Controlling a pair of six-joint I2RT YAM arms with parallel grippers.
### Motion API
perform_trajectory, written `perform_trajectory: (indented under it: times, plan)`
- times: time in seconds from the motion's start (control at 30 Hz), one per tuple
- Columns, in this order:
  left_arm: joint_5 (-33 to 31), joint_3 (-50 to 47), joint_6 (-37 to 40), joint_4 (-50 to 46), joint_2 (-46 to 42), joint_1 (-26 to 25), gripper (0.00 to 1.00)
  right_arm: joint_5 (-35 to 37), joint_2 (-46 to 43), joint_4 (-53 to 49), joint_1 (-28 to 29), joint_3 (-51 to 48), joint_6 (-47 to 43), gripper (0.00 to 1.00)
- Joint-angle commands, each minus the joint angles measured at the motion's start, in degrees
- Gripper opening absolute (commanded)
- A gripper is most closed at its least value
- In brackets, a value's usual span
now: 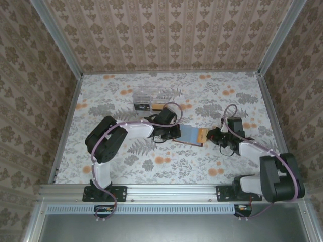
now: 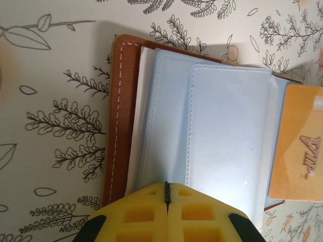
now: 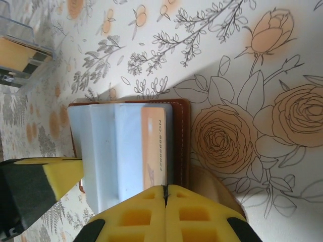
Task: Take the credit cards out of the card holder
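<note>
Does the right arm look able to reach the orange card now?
Probably yes: the orange card lies uncovered right at the right claw, which already seems closed on the card itself.

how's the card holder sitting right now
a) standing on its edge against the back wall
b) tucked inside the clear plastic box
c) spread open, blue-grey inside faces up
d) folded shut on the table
c: the card holder lies spread open between the two arms with its blue-grey faces up, and an orange card shows at one end.
</note>
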Motion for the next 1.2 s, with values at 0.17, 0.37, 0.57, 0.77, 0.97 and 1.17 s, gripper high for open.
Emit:
perform_trajectory:
  times: [0.17, 0.37, 0.57, 0.77, 0.97, 1.17]
  plan:
    - [-0.69, -1.62, 0.50, -4.25, -1.93, 0.53, 0.00, 0.53, -9.98, -9.85, -0.42, 2.14, -1.55, 0.00]
    - [-4.47, -1.98, 2.45, -8.65, -9.94, 1.20, 0.19, 1.80, -11.43, -14.10, 3.66, 8.21, -3.44, 0.00]
    - [-9.07, -5.62, 3.92, -12.35, -21.56, 2.73, 0.56, 8.56, -6.18, -18.30, 13.96, 18.19, -8.16, 0.00]
    - [-17.83, -11.38, 4.66, -18.62, -38.55, 5.17, 1.00, 14.55, 4.87, -23.59, 23.33, 33.18, -17.01, 0.00]
    - [-25.40, -16.39, 4.13, -28.50, -57.98, 10.59, 1.00, 19.09, 19.20, -30.41, 29.20, 50.48, -28.43, 0.00]
    - [-26.40, -21.58, 4.08, -32.43, -74.49, 14.44, 1.00, 26.22, 33.22, -38.57, 34.06, 67.53, -43.89, 0.00]
